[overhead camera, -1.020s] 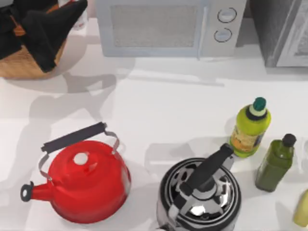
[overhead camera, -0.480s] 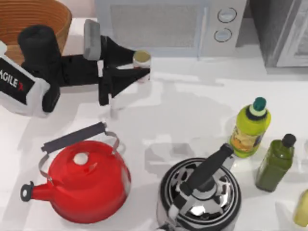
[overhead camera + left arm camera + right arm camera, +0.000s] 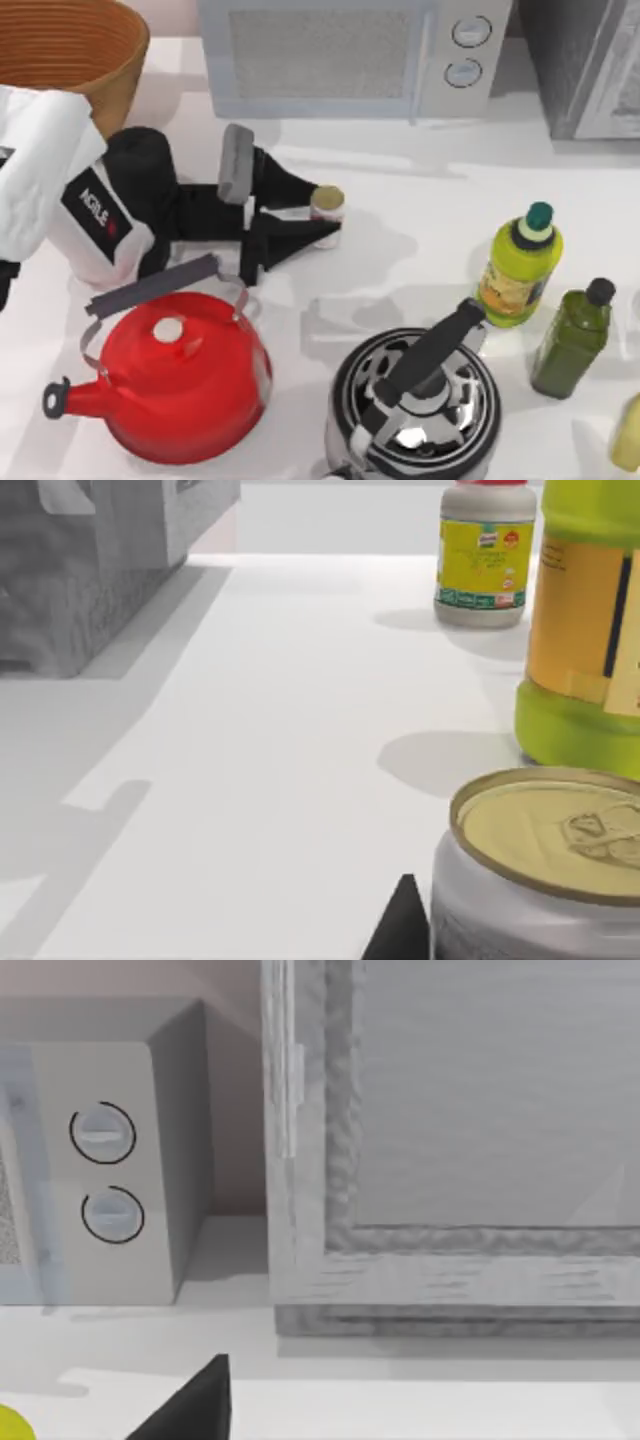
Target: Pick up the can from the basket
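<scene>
Left gripper (image 3: pixel 318 222) closed around the can (image 3: pixel 327 208), held out over the open table well right of the wicker basket (image 3: pixel 75 50) at the far left corner, between the microwave (image 3: pixel 345 55) behind and the red kettle (image 3: pixel 175 375) in front. Can already out of the basket, gripped from the side by the two dark fingers.

Possible trouble: slipping of the smooth round tin if the grip sits low or off-centre; a knock against the red kettle's handle (image 3: pixel 152 285) just beside the forearm; a bump into the yellow-green bottle (image 3: pixel 520 265) on a further swing to the right.

Hard to judge: height of the can above the table, and exact contact of the pads. In the left wrist view, can (image 3: pixel 545 870) cut off at the edge, label unreadable. Right arm parked; fingers not clear enough to judge.
</scene>
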Robot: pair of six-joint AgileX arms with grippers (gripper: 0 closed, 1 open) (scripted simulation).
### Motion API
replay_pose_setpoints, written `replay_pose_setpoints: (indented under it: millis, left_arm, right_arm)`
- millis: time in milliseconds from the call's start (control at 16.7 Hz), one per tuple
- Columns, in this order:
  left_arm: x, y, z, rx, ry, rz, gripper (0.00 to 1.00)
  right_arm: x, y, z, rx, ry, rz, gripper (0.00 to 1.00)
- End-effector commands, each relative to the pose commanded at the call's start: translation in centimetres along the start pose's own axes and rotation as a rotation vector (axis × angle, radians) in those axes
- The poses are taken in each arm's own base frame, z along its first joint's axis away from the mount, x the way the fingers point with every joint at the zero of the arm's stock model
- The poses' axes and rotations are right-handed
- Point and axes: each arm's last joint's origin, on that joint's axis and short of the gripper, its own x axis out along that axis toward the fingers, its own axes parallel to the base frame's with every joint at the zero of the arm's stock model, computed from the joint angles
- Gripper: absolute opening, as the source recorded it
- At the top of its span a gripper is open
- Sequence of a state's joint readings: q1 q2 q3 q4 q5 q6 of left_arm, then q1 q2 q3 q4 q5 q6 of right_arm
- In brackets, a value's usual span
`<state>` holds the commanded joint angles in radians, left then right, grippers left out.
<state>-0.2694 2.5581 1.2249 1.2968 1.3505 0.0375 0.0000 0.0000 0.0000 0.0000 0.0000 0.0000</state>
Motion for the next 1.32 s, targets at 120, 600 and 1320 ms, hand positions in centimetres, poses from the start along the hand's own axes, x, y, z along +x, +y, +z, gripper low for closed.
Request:
replay_pose_setpoints:
  millis: [120,600,1320]
  left_arm:
    - [0.00,0.00,0.00,0.000,0.000,0.000,0.00]
    - [0.00,0.00,0.00,0.000,0.000,0.000,0.45]
    - [0.00,0.00,0.00,0.000,0.000,0.000,1.00]
  right_arm:
    - [0.00,0.00,0.00,0.000,0.000,0.000,1.00]
    - [0.00,0.00,0.00,0.000,0.000,0.000,1.00]
    - [0.00,0.00,0.00,0.000,0.000,0.000,1.00]
